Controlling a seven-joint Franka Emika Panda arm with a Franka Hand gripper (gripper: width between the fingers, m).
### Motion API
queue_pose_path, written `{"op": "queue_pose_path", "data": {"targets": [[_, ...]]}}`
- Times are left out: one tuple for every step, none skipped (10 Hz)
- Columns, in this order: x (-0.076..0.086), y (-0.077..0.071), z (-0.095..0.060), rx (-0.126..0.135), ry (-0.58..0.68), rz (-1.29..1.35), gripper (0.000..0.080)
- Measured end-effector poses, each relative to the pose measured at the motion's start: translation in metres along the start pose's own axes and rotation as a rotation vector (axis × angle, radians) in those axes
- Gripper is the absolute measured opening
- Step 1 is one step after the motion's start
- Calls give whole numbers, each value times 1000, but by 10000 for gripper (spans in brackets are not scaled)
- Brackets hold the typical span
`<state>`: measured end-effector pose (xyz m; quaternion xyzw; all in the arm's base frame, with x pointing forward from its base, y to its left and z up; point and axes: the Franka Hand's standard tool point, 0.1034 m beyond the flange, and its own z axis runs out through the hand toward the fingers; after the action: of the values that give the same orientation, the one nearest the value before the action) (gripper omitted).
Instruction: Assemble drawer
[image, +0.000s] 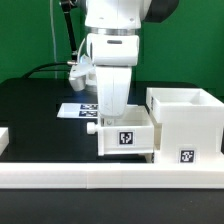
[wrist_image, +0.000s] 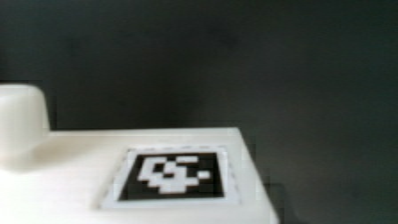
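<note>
A small open-topped white tray (image: 125, 138) with a square tag on its near face is held in my gripper right beside the large white housing (image: 186, 122), which carries its own tag low on its front. A small knob sticks out of the tray's side on the exterior view's left. My gripper (image: 113, 112) reaches straight down into the tray's open top. Its fingertips are hidden behind the tray wall, so I cannot tell whether they are open or shut. In the wrist view a white tagged face of the tray (wrist_image: 173, 172) fills the lower part, very close and blurred.
A long low white rail (image: 110, 180) runs across the front. The marker board (image: 78, 108) lies flat behind the arm on the black table. Another white part (image: 3, 139) shows at the exterior view's left edge.
</note>
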<state>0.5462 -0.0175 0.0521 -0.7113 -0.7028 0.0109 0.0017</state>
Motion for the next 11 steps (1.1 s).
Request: {"op": "queue_pose_path", "data": {"targets": [[1, 0, 0, -7, 1, -2, 42], [2, 1, 0, -20, 1, -3, 42], [2, 0, 1, -16, 1, -3, 42], [2, 0, 1, -16, -1, -1, 42], [2, 0, 2, -15, -2, 4, 42], [2, -1, 2, -14, -3, 3, 42], [2, -1, 2, -13, -4, 0, 42], [1, -1, 1, -15, -7, -2, 42], [0, 0, -2, -15, -10, -4, 42], [0, 0, -6, -15, -12, -4, 42], [3, 1, -9, -18, -12, -6, 42]]}}
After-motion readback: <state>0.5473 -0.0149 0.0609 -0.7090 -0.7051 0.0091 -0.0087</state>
